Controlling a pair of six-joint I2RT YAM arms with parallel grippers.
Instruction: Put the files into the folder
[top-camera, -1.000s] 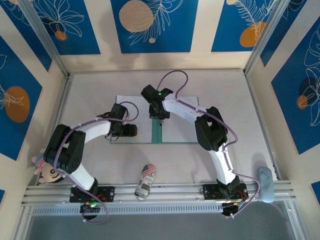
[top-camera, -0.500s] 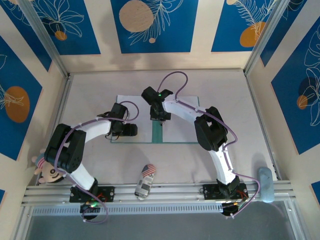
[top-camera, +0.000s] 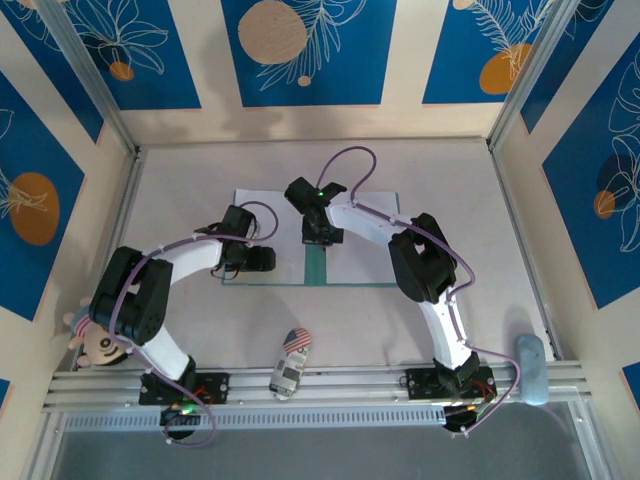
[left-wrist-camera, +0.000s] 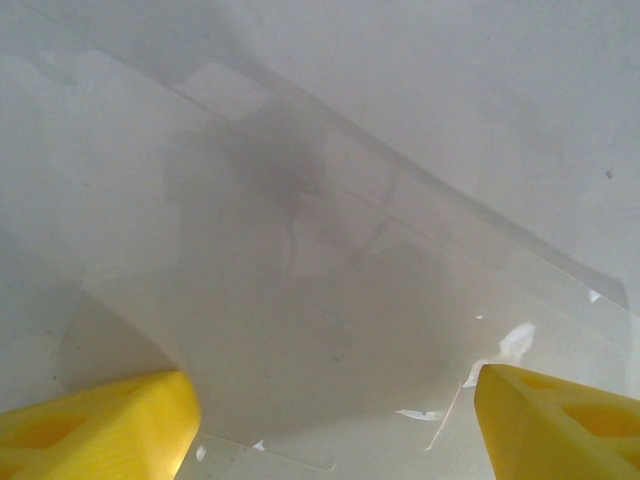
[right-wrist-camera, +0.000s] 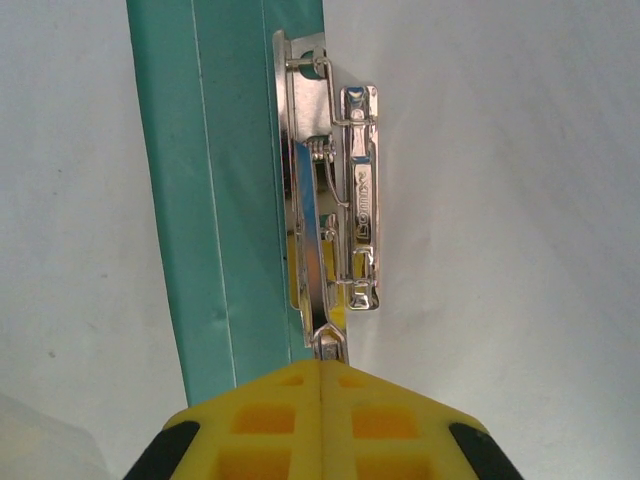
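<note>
The folder (top-camera: 315, 268) lies open and flat mid-surface (top-camera: 450, 190). Only its spine strip shows broad teal, since both leaves are white inside. In wrist view the right claw (right-wrist-camera: 322, 378) is closed, yellow tips together and touching the near end of the clip (right-wrist-camera: 345, 200), which sits on the spine's right edge. Can't tell if the lever tab is actually pinched. The left claw (left-wrist-camera: 330, 425) is open with its tips wide apart, low over the left leaf, nothing between them.

Step in hand, my read: working the clip lever so the sheets can go under the clamp bar.
- Set the right claw square on the tab and pull along the lever's arc, not sideways, or the light folder will likely drag.
- Press the left claw down on the left leaf to anchor the folder.
- With the clamp up, slide the sheet edges under it flush to the spine, then snap it shut.
- Risk: the sheets look loose and could skate or buckle.

Materials:
- Folder: thin matte teal card, white inside, with fine score lines along the spine.
- Clip: shiny stamped metal with a spring and lever, hard edges, reflective.
- Files: thin, blank, clear, flat rectangles. In the left wrist view the sheet looks faintly glossy with a pale edge. Could be a sleeve, can't tell.
- Claw tips: yellow plastic with square recesses.
</note>
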